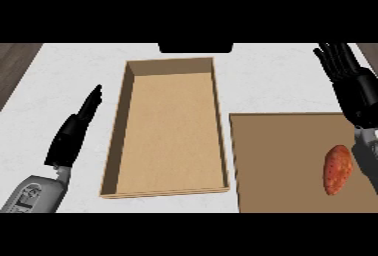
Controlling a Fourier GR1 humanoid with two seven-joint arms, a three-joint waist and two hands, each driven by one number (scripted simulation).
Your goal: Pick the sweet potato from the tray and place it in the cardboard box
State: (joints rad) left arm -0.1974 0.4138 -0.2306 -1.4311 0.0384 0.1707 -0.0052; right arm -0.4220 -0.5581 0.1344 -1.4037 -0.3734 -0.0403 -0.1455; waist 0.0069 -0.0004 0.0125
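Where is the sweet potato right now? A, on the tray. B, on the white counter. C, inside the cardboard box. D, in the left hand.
A: the sweet potato lies on the tray, to the right of the cardboard box.

White counter [280, 80], dark floor [15, 60] (upper corners)

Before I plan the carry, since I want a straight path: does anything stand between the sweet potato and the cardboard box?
Nothing visible does. The sweet potato lies on the tray. Towards the cardboard box there is only bare tray, then the box's facing wall to clear.
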